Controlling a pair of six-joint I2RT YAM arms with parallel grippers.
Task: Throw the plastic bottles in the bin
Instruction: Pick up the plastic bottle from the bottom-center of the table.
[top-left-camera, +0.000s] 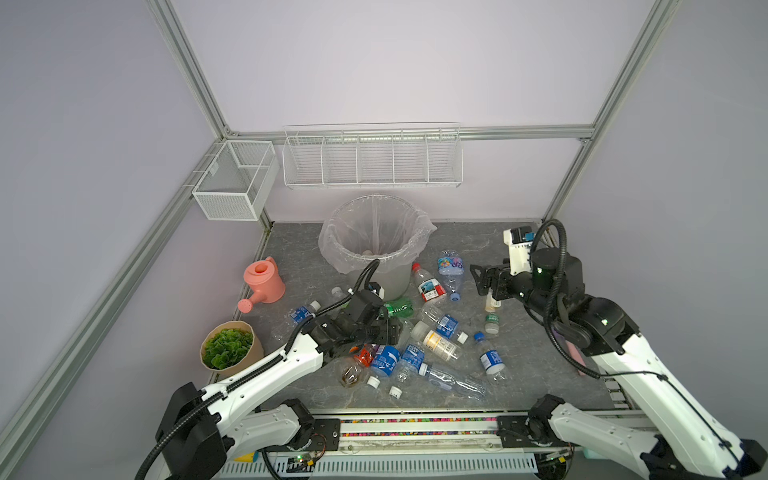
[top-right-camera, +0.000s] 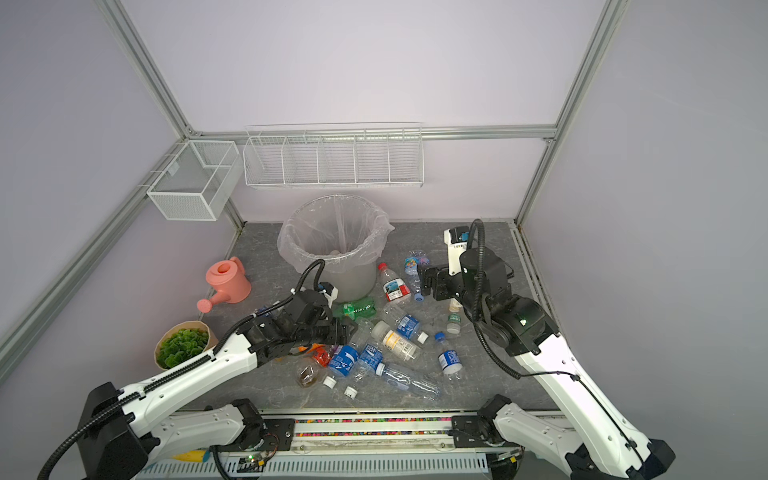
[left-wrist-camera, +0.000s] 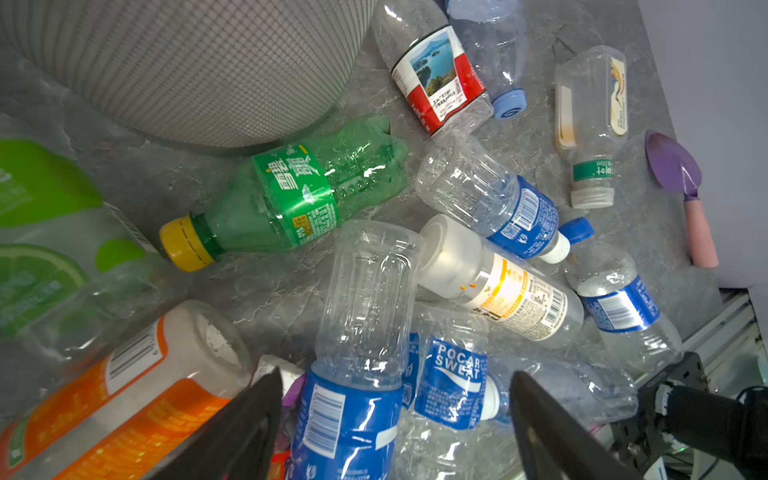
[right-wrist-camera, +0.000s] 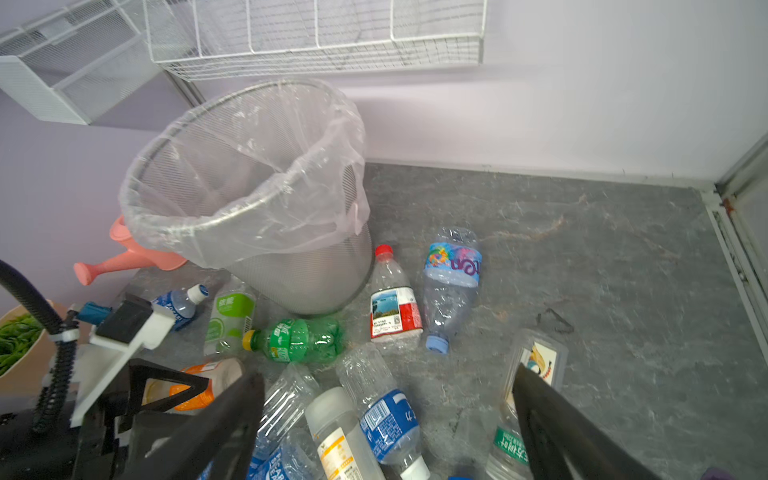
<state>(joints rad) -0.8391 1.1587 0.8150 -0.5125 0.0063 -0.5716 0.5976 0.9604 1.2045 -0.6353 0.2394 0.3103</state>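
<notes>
The grey mesh bin (top-left-camera: 388, 279) with its clear liner stands at the back middle of the table. Several plastic bottles lie scattered in front of it, among them a green bottle (top-left-camera: 397, 308) and a red-labelled bottle (top-left-camera: 430, 286). My left gripper (top-left-camera: 395, 330) is low over the pile. In the left wrist view its fingers (left-wrist-camera: 249, 419) stand apart on either side of a blue-labelled bottle (left-wrist-camera: 345, 415) without pressing it. My right gripper (top-left-camera: 478, 279) hangs open and empty above the table, right of the bin, with bottles (right-wrist-camera: 388, 419) below it.
A pink watering can (top-left-camera: 266, 282) and a potted green plant (top-left-camera: 228, 349) sit on the left. White wire baskets (top-left-camera: 372, 160) hang on the back wall above the bin. A purple trowel (left-wrist-camera: 677, 174) lies at the right edge. White-capped bottles lie near the front.
</notes>
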